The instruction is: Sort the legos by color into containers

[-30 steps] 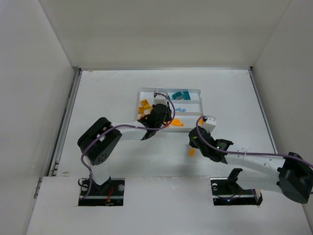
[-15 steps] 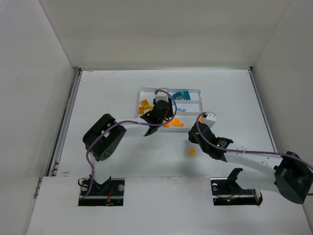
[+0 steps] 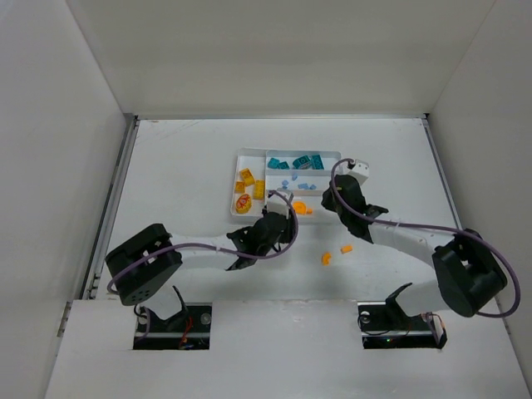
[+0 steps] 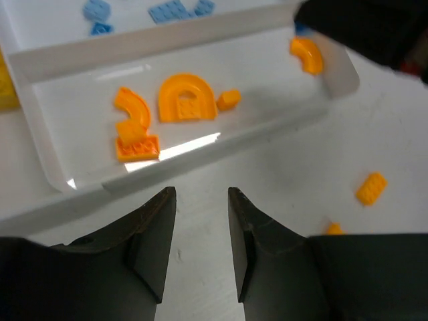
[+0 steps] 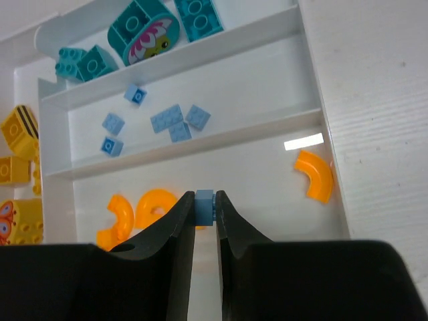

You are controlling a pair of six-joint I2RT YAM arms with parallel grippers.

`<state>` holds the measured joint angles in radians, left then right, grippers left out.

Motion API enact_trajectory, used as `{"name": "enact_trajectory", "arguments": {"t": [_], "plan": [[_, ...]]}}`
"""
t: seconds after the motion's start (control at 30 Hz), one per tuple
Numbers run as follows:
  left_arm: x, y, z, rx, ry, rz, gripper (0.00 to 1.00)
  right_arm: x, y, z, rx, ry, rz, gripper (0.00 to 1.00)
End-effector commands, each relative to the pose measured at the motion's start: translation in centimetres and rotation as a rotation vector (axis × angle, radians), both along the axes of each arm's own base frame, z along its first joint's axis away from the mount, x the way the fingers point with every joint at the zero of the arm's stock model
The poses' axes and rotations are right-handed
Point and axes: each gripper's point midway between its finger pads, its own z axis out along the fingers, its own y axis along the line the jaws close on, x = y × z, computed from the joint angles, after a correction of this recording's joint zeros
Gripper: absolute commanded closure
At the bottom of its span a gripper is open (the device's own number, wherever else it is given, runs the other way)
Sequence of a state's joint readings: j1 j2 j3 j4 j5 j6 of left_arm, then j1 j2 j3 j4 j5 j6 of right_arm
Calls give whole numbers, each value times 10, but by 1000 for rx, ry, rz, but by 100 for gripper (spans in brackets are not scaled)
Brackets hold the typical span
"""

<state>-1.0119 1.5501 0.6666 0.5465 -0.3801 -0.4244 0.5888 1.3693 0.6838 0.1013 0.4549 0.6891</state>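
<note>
The white tray [image 3: 339, 155] holds yellow bricks [image 3: 246, 176] in its tall section, then teal bricks [image 5: 144, 28], light blue bricks [image 5: 167, 119] and orange bricks [image 4: 186, 99] in its far, middle and near long sections, with the left gripper [image 4: 199, 202] parted and empty just before the tray, and the right gripper [image 5: 204, 208] clamped on one light blue brick [image 5: 203, 200] over the near section.

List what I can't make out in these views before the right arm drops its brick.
- Top view: the right end effector and its light blue brick, mostly under the right arm.
- Left wrist view: one loose orange brick, mostly behind a finger of the left end effector; the tray far corner, behind the right arm.
- Right wrist view: two orange arches, partly behind the fingers.
</note>
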Motion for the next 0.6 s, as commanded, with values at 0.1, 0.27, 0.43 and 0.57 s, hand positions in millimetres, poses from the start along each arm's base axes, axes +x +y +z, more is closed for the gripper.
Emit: {"name": "enact_trajectory", "arguments": {"t": [0.1, 0.27, 0.43, 0.57], "plan": [[-53, -23, 0, -47, 43, -116, 61, 49, 6, 26, 11, -74, -9, 77], [-78, -48, -5, -59, 53, -210, 55, 69, 3, 16, -4, -51, -34, 74], [-95, -65, -11, -64, 74, -283, 54, 81, 0, 19, -1, -52, -43, 66], [-106, -74, -20, -49, 95, -327, 52, 74, -2, 28, 6, -67, -39, 62]]}}
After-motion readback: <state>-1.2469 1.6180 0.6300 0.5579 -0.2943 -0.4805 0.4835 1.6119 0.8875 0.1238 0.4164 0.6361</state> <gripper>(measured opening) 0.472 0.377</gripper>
